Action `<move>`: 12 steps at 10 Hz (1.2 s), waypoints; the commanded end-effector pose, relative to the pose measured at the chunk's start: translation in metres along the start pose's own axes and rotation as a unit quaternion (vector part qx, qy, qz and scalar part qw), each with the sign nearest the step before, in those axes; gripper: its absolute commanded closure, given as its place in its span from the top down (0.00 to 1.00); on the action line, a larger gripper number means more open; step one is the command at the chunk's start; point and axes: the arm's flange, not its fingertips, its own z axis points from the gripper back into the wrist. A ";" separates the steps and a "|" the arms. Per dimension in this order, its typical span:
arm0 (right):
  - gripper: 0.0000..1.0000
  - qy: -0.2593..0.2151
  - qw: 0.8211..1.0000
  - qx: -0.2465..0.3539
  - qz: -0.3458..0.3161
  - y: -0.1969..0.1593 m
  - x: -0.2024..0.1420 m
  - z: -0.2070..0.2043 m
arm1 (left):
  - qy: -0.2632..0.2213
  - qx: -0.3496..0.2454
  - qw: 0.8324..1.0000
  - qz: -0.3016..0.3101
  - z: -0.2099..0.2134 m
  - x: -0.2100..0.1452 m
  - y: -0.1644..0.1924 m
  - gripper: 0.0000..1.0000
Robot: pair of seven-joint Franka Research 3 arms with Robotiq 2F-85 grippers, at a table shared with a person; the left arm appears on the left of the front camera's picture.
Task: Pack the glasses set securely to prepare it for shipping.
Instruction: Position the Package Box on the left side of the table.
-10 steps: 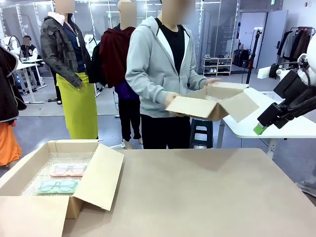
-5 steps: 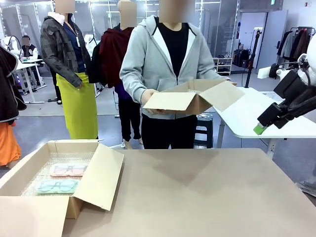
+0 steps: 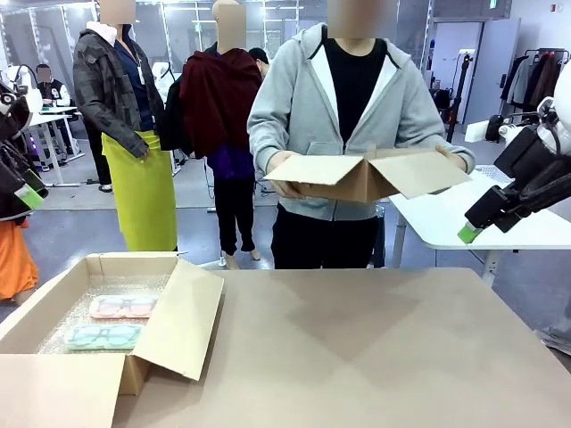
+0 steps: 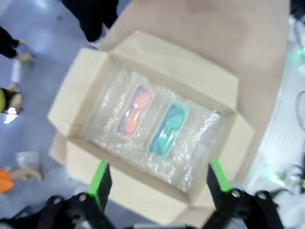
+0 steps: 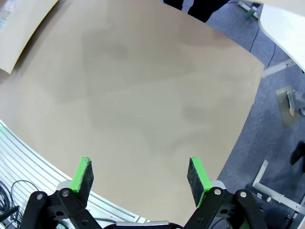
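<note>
Table: a matte tan surface (image 3: pixel 375 348) with a rounded far corner is seen in the right wrist view, smooth and flat.
Open box: a shallow corrugated cardboard box (image 3: pixel 183 316) is set at the table's left end, its four flaps folded outward; the floor is lined with clear bubble wrap (image 4: pixel 190 148) – dimpled and glossy.
Pink case: a pale pink glasses case (image 3: pixel 122 306), flat and rounded-rectangular with a clear top, is laid on the bubble wrap toward the far side of the box; spectacles are visible through the lid.
Green case: a mint green case (image 3: pixel 103 336) of the same shape is laid just beside the pink one, on the near side, the two roughly parallel.
Left gripper: the left gripper (image 4: pixel 157 179) is held high above the open box – its jaws are spread wide, green pads well apart, nothing between them.
Right gripper: the right gripper (image 5: pixel 139 176) is held above the bare table, jaws wide and empty.
Person: a second cardboard box (image 3: pixel 370 174), flaps open, is held in both hands at chest height by a person in a grey zip hoodie at the far side.
</note>
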 end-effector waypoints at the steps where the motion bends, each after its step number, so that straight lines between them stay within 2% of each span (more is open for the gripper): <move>1: 1.00 0.000 1.000 -0.006 -0.003 0.002 0.001 0.002 | -0.011 0.032 0.998 0.060 -0.005 -0.015 -0.026 1.00; 2: 1.00 0.000 1.000 -0.006 -0.003 0.002 0.001 0.002 | 0.011 0.015 0.998 0.067 -0.009 -0.019 -0.035 1.00; 4: 1.00 0.000 1.000 -0.006 -0.003 0.002 0.001 0.002 | 0.023 0.008 0.997 0.069 -0.009 -0.023 -0.044 1.00; 12: 1.00 0.000 1.000 -0.006 -0.003 0.002 0.001 0.002 | 0.012 0.007 0.998 0.065 -0.010 -0.023 -0.037 1.00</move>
